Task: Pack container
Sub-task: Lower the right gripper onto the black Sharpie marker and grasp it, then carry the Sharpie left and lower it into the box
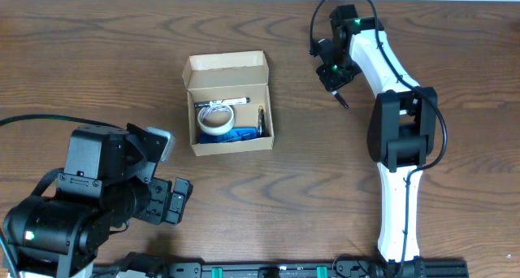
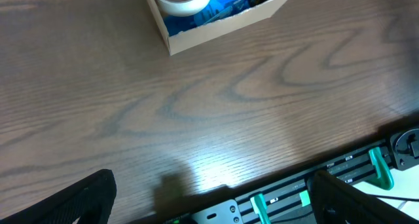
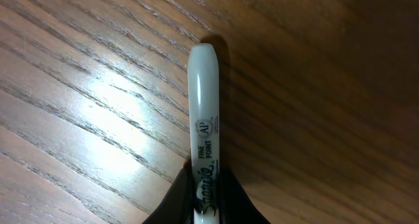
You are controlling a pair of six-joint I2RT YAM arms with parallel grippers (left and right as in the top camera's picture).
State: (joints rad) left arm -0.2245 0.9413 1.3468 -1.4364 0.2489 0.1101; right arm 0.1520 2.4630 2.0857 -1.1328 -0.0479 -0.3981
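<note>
You had the right claw (image 1: 336,84) in the upper right of the overhead frame, well apart from the container (image 1: 229,103). It was closed tight on a marker (image 3: 201,106). In the right wrist view its fingers (image 3: 171,207) pinched the white Sharpie barrel at the bottom edge, and the rounded end pointed up the frame over the wooden worktop (image 3: 78,86). I could not tell whether the marker touched the wood.

The container sat left of centre in the upper half of the overhead frame, with its flap lid folded open toward the top edge. Inside it lay a white tape roll (image 1: 216,115) on the left, a second marker (image 1: 221,103) across the top, something blue (image 1: 241,133) along the bottom, and a dark pen (image 1: 261,120) by the right wall.

Your left claw (image 1: 174,200) was in the lower left, below the container. It was spread wide with nothing between its fingers (image 2: 91,198), and its wrist view caught the container's near corner at the top edge.
</note>
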